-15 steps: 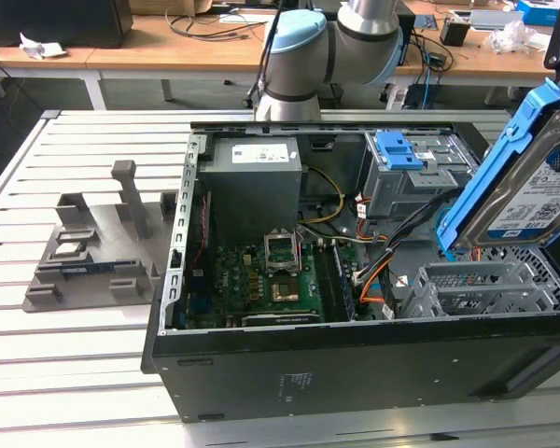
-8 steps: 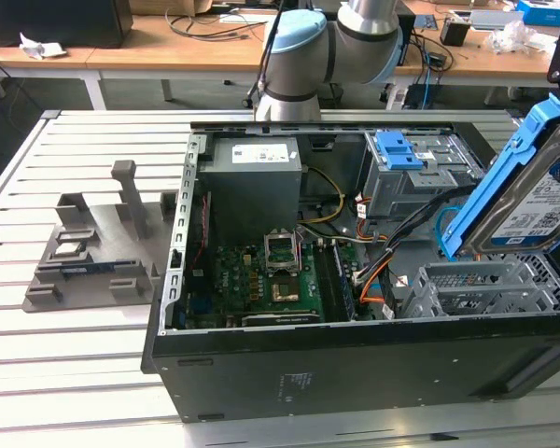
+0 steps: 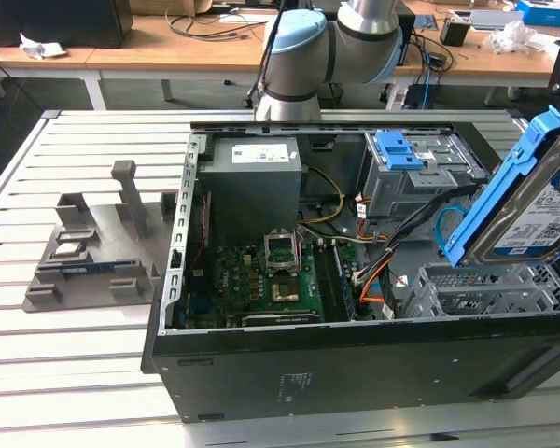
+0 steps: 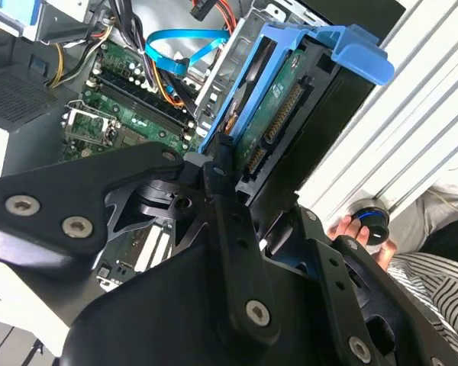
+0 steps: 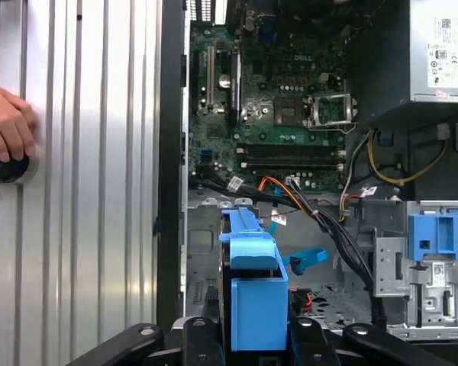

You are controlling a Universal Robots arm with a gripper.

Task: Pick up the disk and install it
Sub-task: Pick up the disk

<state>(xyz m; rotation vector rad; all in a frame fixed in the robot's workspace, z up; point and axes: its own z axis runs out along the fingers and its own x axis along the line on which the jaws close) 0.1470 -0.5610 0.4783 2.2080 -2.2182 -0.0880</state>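
Note:
The disk [image 3: 532, 210], a silver drive with a white-and-blue label in a bright blue frame, hangs tilted on edge at the exterior view's right, above the open computer case [image 3: 355, 364]. In the second wrist view my gripper [image 4: 248, 183] is shut on the disk [image 4: 286, 99], its black fingers [image 4: 223, 164] clamped on the drive's near end. The first wrist view looks down past the gripper [image 5: 252, 332] along the disk's blue frame [image 5: 253, 286] into the case. Just below the disk sits an open grey drive cage [image 3: 485, 289].
Inside the case lie the motherboard [image 3: 261, 280], power supply [image 3: 252, 182], loose cables [image 3: 383, 271] and a blue bracket [image 3: 399, 149] in another bay. A person's hand [image 5: 6, 118] rests on a black knob [image 5: 4, 166] on the slatted table. A grey fixture [image 3: 93, 252] stands at the exterior view's left.

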